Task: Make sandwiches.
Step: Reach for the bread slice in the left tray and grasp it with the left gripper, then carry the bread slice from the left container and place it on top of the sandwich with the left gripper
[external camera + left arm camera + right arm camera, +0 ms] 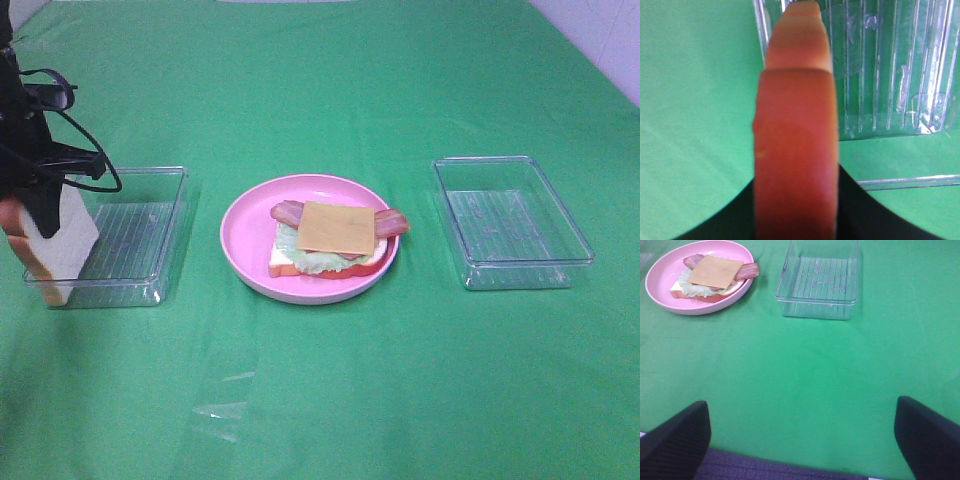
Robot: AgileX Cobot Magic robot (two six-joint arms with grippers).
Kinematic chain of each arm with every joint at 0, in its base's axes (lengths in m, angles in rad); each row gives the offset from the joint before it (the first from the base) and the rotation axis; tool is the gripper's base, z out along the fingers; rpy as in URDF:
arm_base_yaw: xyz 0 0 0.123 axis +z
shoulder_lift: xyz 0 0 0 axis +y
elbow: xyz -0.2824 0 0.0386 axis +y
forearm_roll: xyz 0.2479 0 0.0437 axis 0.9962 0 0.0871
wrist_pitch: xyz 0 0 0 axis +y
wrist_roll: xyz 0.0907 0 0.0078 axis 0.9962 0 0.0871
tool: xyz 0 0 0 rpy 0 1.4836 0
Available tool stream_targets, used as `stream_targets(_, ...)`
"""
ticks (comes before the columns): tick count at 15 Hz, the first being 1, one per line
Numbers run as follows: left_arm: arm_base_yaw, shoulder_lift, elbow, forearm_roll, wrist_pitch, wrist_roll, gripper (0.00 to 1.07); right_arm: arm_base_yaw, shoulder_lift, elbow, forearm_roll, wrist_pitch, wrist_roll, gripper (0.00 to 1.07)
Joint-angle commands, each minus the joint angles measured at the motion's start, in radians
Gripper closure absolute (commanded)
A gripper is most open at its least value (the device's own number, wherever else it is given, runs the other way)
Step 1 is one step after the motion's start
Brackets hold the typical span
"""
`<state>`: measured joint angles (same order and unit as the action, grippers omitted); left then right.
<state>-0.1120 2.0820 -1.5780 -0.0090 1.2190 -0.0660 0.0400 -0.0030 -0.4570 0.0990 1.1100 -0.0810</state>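
Note:
The open-topped sandwich lies on a pink plate: a white bread slice, lettuce, bacon strips and a yellow cheese square on top. It also shows in the right wrist view as the sandwich. At the far left my left gripper is shut on a second bread slice, which stands on edge at the near left corner of a clear container. Its orange-brown crust fills the left wrist view between the dark fingers. My right gripper stands open over bare cloth, well short of the plate.
Two clear plastic containers flank the plate: the left container and the right container, both holding nothing else. The right container lies beyond my right gripper. Green cloth covers the table; a clear film scrap lies at the front.

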Motion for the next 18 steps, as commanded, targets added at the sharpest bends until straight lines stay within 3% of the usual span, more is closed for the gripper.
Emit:
stream_targets(1, 0.000, 0.003, 0.002, -0.021, 0.057, -0.007, 1.00, -0.007, -0.031, 0.003, 0.003, -0.003, 0.011, 0.12)
stream_targets(2, 0.000, 0.003, -0.006, -0.022, 0.062, -0.005, 1.07, -0.007, -0.031, 0.003, 0.003, -0.003, 0.011, 0.12)
stream_targets(7, 0.000, -0.076, -0.100, -0.083, 0.099, -0.022, 1.07, -0.007, -0.031, 0.003, 0.003, -0.003, 0.011, 0.12)
stream_targets(11, 0.000, -0.184, -0.100, -0.226, 0.096, -0.016, 1.07, -0.007, -0.031, 0.003, 0.003, -0.003, 0.011, 0.12)
stream_targets(12, -0.013, -0.194, -0.099, -0.309, 0.096, 0.035, 1.07, -0.007, -0.031, 0.003, 0.003, -0.003, 0.011, 0.12)
stream_targets(13, -0.039, -0.174, -0.095, -0.511, 0.070, 0.153, 1.07, -0.007, -0.031, 0.003, 0.003, -0.003, 0.011, 0.12)
stream_targets(18, -0.110, -0.043, -0.001, -1.001, -0.059, 0.491, 1.07, -0.007, -0.031, 0.003, 0.002, -0.003, 0.011, 0.12)
